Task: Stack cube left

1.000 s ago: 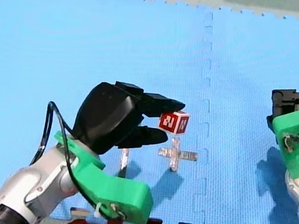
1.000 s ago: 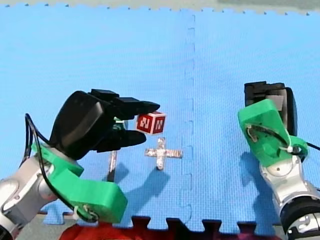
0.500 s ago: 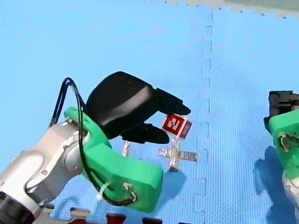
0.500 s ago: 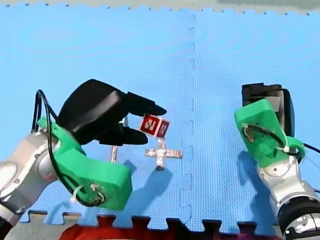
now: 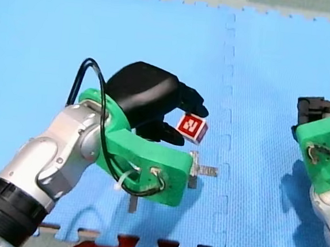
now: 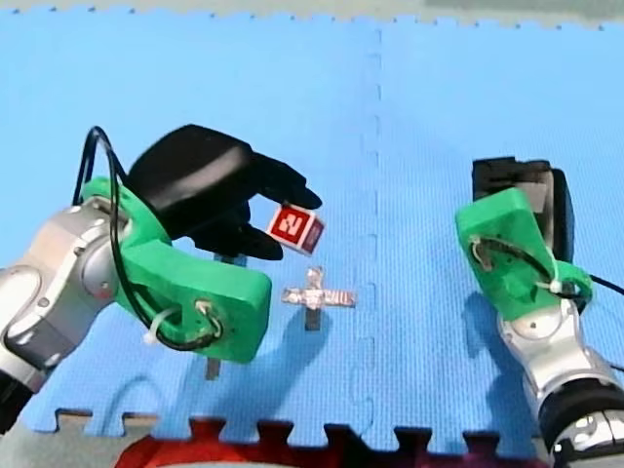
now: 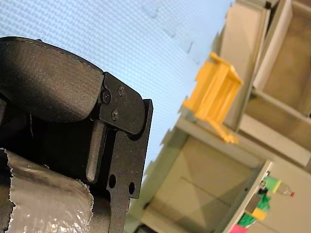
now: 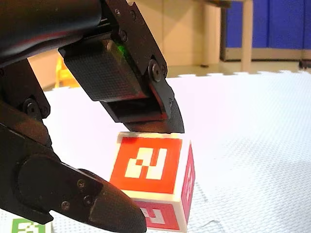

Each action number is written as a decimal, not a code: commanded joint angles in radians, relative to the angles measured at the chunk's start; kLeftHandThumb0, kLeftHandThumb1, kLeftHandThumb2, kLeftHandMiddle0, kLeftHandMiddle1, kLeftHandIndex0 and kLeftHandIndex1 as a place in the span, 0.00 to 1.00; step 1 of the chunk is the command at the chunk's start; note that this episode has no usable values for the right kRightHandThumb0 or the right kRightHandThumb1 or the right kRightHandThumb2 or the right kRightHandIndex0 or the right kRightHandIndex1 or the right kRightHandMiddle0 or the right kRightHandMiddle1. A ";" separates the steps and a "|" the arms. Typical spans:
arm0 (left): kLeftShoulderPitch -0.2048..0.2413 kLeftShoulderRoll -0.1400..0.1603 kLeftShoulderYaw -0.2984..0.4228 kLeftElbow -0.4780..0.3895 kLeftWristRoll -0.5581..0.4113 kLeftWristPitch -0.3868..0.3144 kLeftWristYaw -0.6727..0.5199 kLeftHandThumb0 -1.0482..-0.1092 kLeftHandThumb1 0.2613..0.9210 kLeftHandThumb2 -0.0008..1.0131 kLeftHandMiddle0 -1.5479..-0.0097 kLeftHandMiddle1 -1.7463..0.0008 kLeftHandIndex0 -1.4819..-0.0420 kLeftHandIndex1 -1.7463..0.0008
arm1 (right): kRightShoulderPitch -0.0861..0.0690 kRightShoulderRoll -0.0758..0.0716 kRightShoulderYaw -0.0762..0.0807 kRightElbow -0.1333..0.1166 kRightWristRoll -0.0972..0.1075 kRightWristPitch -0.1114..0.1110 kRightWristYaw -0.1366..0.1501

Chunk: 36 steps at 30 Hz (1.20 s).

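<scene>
Left robot hand (image 5: 147, 99) clamped on cube (image 5: 175, 127) near foil cross (image 6: 319, 296); right robot hand (image 6: 522, 195) aside

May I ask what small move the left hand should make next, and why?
Probably shift the left hand toward the green cube, then lower: it pinches the red cube tilted above the mat, the green one lies lower beside it. The right hand is at the mat's right.
</scene>
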 commanded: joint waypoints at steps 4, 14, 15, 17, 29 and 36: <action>-0.036 -0.015 -0.004 0.090 -0.015 -0.025 0.041 0.65 0.84 0.00 0.17 0.95 0.17 1.00 | -0.004 -0.006 -0.002 -0.005 0.003 -0.010 0.000; -0.087 -0.040 -0.024 0.302 -0.014 -0.134 0.192 0.65 0.84 0.00 0.15 0.96 0.18 1.00 | -0.001 -0.007 0.002 -0.011 -0.001 -0.020 -0.008; -0.098 -0.046 -0.030 0.355 -0.009 -0.166 0.237 0.66 0.84 0.00 0.14 0.96 0.18 1.00 | -0.001 -0.007 0.002 -0.012 -0.001 -0.022 -0.008; -0.111 -0.055 -0.035 0.425 -0.004 -0.212 0.299 0.66 0.83 0.00 0.13 0.96 0.18 1.00 | 0.000 -0.006 0.000 -0.012 0.001 -0.027 -0.006; -0.156 -0.084 -0.030 0.592 -0.045 -0.297 0.322 0.69 0.82 0.00 0.11 0.97 0.18 1.00 | 0.002 -0.004 0.004 -0.015 -0.003 -0.038 -0.021; -0.179 -0.098 -0.037 0.650 -0.066 -0.312 0.291 0.69 0.81 0.00 0.10 0.98 0.18 1.00 | 0.004 -0.004 0.008 -0.014 -0.008 -0.039 -0.033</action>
